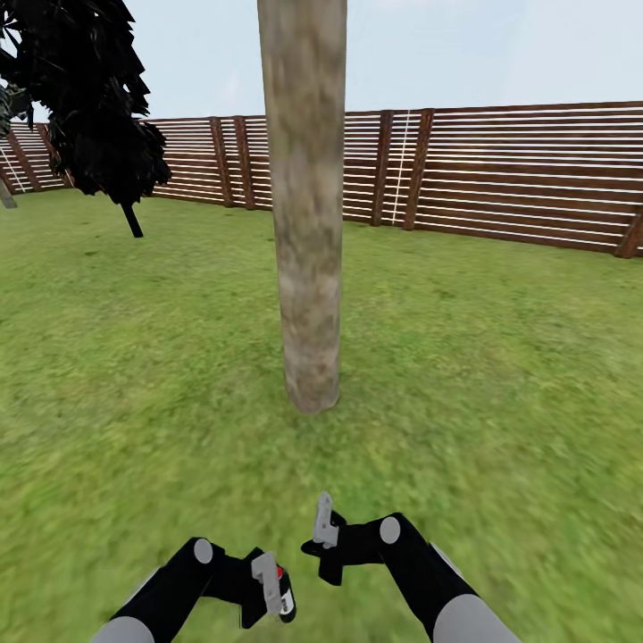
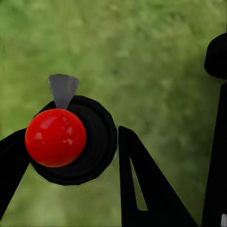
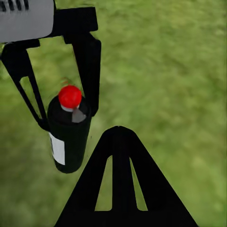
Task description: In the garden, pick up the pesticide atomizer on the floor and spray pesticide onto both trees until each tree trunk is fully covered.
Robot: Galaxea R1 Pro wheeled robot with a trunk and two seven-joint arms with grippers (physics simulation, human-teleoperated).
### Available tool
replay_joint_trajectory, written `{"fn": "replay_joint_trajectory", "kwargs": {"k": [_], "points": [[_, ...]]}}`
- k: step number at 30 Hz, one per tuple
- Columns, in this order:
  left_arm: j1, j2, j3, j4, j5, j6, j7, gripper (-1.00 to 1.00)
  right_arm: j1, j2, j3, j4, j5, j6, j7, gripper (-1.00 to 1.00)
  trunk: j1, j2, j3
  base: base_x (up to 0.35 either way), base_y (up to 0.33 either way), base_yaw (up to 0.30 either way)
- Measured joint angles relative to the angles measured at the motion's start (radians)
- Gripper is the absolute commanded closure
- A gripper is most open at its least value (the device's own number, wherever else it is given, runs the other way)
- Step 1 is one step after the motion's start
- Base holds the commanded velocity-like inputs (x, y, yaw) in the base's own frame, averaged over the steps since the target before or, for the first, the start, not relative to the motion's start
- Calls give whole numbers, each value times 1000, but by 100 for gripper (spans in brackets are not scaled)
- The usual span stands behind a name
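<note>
Item: pesticide atomizer [image 1: 284, 600], small dark bottle, red cap, white label. Judged light, rigid and smooth-sided, so liable to slip or twist; best taken across the round body below the cap, nozzle left free.

Location: bottom centre of the head view, held above the grass floor [image 1: 500, 375] between the fingers of the left tool [image 1: 268, 589]. The right wrist view confirms black fingers closed on either side of the bottle [image 3: 68, 137].

Right tool [image 1: 323, 536]: lower centre, just right of the bottle, carrying nothing; whether spread or closed cannot be told.

Tree trunk [image 1: 308, 223]: centre frame, upright, well beyond both tools.
</note>
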Motion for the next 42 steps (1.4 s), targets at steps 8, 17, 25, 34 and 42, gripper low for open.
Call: {"fn": "replay_joint_trajectory", "kwargs": {"k": [8, 17, 25, 34, 42], "points": [[0, -27, 1, 0, 2, 2, 17, 100, 0, 1, 0, 1, 0, 0, 0, 100, 0, 0, 0, 0, 0, 0], [-1, -27, 7, -1, 14, -2, 17, 100, 0, 1, 0, 2, 0, 0, -1, 100, 0, 0, 0, 0, 0, 0], [-1, -27, 14, -1, 20, -4, 36, 100, 0, 1, 0, 2, 0, -1, -1, 100, 0, 0, 0, 0, 0, 0], [-1, -29, 17, 0, 36, -6, 63, 100, 0, 1, 0, 2, 0, -1, -1, 100, 0, 0, 0, 0, 0, 0], [0, -29, 13, 1, 110, -8, 58, 100, 0, 1, 0, 2, 1, 0, -1, 100, 0, 0, 0, 0, 0, 0]]}}
